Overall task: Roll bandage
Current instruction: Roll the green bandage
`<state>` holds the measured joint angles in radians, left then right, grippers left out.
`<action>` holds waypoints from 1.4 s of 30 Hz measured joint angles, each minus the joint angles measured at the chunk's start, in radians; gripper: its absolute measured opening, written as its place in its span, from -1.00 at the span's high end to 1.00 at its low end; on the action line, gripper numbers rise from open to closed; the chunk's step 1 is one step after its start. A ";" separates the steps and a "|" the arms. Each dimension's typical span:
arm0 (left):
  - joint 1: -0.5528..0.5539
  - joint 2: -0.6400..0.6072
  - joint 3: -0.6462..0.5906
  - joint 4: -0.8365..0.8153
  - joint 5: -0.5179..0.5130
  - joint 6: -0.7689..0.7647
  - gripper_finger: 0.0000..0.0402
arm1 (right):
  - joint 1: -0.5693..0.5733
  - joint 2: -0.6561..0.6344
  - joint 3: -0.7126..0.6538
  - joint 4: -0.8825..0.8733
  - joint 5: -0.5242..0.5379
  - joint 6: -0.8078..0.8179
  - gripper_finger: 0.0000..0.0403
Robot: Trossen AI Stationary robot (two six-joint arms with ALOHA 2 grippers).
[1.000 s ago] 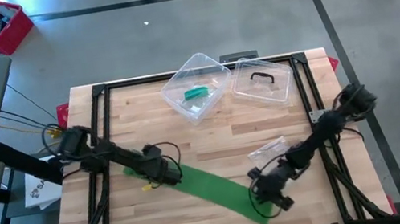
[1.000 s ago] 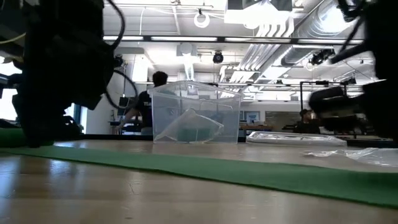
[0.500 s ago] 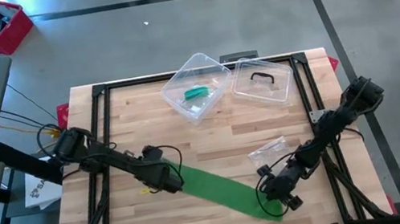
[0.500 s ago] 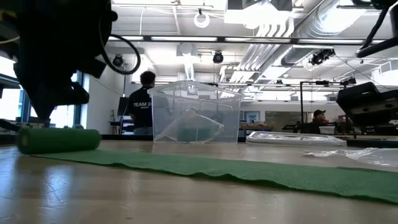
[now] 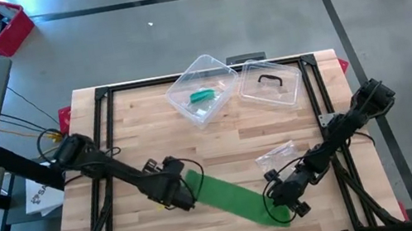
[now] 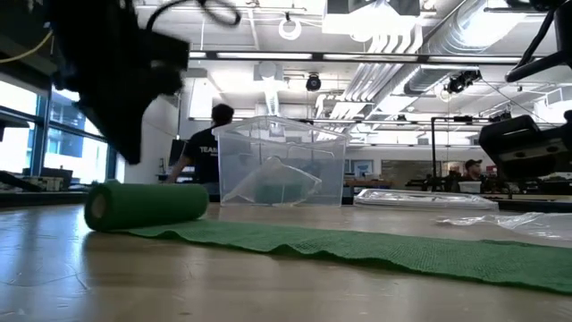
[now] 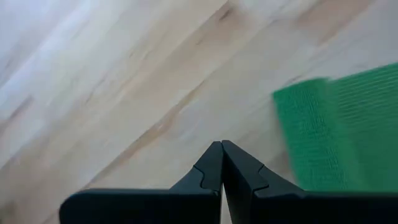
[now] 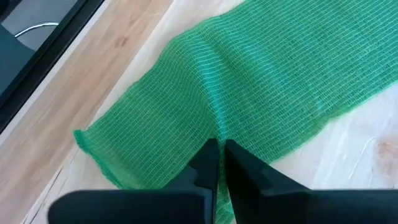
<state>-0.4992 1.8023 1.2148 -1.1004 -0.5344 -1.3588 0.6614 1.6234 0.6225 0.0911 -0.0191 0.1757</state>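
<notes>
A green mesh bandage [image 5: 233, 199] lies slantwise on the wooden table. Its left end is wound into a short roll [image 5: 194, 181] [image 6: 147, 204] that rests on its side. The flat strip [image 6: 375, 246] runs from the roll toward the near right corner. My left gripper [image 5: 181, 197] [image 7: 222, 148] is shut and hangs above the bare wood just left of the roll [image 7: 329, 130], touching nothing. My right gripper [image 5: 281, 203] [image 8: 219, 146] is shut on the strip close to its free end. My right gripper meets the flat strip a little inside its free end, where a raised crease in the mesh [image 8: 214, 121] runs in between the fingertips. The fingers slant down from the table's right side. The strip lies slack and flat on the wood around them.
A clear plastic box [image 5: 202, 91] holding a green item stands at the far middle, with its lid [image 5: 269, 84] to its right. A crumpled clear wrapper [image 5: 275, 154] lies just beyond my right gripper. A person [image 6: 204, 148] shows in the room behind.
My left gripper has pushed the roll toward the table's right, winding up more of the strip. It has then risen off the roll and tipped. The roll is thicker and sits farther right, and the flat part is shorter. The right end has shifted a little toward the table's right.
</notes>
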 joint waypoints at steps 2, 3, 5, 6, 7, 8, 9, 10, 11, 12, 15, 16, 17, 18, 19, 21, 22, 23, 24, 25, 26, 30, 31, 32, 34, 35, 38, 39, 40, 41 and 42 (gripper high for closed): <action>-0.013 0.000 0.032 0.003 -0.021 0.028 1.00 | 0.000 0.000 0.000 0.000 0.012 0.000 0.90; -0.017 0.000 0.043 0.005 -0.021 0.029 1.00 | 0.000 0.000 0.000 0.000 0.016 0.000 0.90; -0.020 -0.001 0.048 0.010 0.001 0.012 1.00 | 0.000 0.000 0.001 0.000 0.021 0.000 0.90; -0.021 0.000 0.047 0.015 0.024 0.003 1.00 | 0.000 0.000 0.001 0.000 0.024 0.000 0.90; -0.021 0.000 0.039 0.033 0.040 0.002 1.00 | 0.000 0.000 0.001 0.000 0.026 0.000 0.90; -0.020 0.000 0.030 0.068 0.047 0.002 1.00 | 0.000 0.000 0.001 0.000 0.027 0.000 0.90; -0.020 0.000 0.017 0.118 0.050 0.002 1.00 | 0.000 0.000 0.001 0.000 0.029 0.000 0.90; -0.020 0.000 0.001 0.174 0.051 0.002 1.00 | 0.000 0.000 0.001 0.000 0.029 0.000 0.90; -0.020 0.000 -0.014 0.227 0.055 0.002 1.00 | 0.000 0.000 0.001 0.000 0.030 0.000 0.90; -0.017 0.001 -0.030 0.284 0.064 0.005 1.00 | 0.000 0.000 0.001 0.000 0.030 0.000 0.90; -0.006 0.010 -0.070 0.459 0.106 0.044 1.00 | 0.000 -0.001 0.001 0.000 0.030 0.000 0.90; -0.001 0.015 -0.076 0.482 0.114 0.057 1.00 | 0.000 -0.001 0.001 0.000 0.030 0.000 0.90; 0.003 0.018 -0.075 0.493 0.114 0.068 1.00 | 0.000 -0.001 0.001 0.000 0.030 0.000 0.90; 0.004 0.019 -0.067 0.491 0.109 0.076 1.00 | 0.000 -0.001 0.001 0.000 0.030 0.000 0.90; 0.004 0.019 -0.055 0.478 0.096 0.078 1.00 | 0.000 -0.001 0.001 -0.001 0.030 0.001 0.90; 0.003 0.018 -0.024 0.451 0.065 0.081 1.00 | 0.000 -0.001 0.001 -0.003 0.030 0.002 0.90; 0.003 0.018 -0.011 0.443 0.061 0.086 1.00 | 0.000 -0.001 0.001 -0.005 0.030 0.000 0.90; 0.004 0.018 0.000 0.432 0.062 0.094 1.00 | 0.000 -0.002 0.001 -0.006 0.030 0.000 0.90; 0.007 0.018 0.011 0.409 0.062 0.095 1.00 | 0.000 -0.002 0.001 -0.006 0.030 0.000 0.90; 0.011 0.017 0.016 0.382 0.065 0.079 1.00 | 0.000 -0.002 0.001 -0.007 0.030 0.000 0.90; 0.017 0.016 0.017 0.349 0.076 0.052 1.00 | 0.000 -0.002 0.001 -0.007 0.030 -0.001 0.90; 0.044 0.026 -0.020 0.224 0.140 -0.040 1.00 | 0.000 -0.002 0.002 -0.013 0.030 -0.001 0.90; 0.048 0.032 -0.032 0.239 0.155 -0.043 1.00 | 0.000 -0.002 0.002 -0.013 0.030 -0.001 0.90; 0.051 0.037 -0.041 0.272 0.182 -0.025 1.00 | 0.000 -0.002 0.002 -0.014 0.030 -0.001 0.90; 0.055 0.039 -0.046 0.355 0.220 0.038 1.00 | 0.000 -0.002 0.002 -0.014 0.031 -0.001 0.90; 0.053 0.037 -0.039 0.410 0.227 0.060 1.00 | 0.000 -0.002 0.002 -0.015 0.031 0.001 0.90; 0.034 0.029 0.021 0.428 0.150 0.080 1.00 | 0.000 -0.002 0.002 -0.017 0.031 0.004 0.90; 0.028 0.020 0.046 0.393 0.115 0.081 1.00 | 0.000 -0.002 0.002 -0.016 0.033 0.002 0.90; 0.024 0.016 0.075 0.366 0.086 0.081 1.00 | 0.000 -0.002 0.002 -0.016 0.036 0.000 0.90; 0.023 0.014 0.104 0.345 0.060 0.082 1.00 | 0.000 -0.002 0.002 -0.016 0.037 0.000 0.90; 0.024 0.014 0.130 0.319 0.042 0.091 1.00 | 0.000 -0.001 0.002 -0.016 0.038 0.000 0.90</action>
<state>-0.4755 1.8164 1.3450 -0.7817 -0.4926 -1.2681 0.6610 1.6224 0.6243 0.0752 0.0188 0.1753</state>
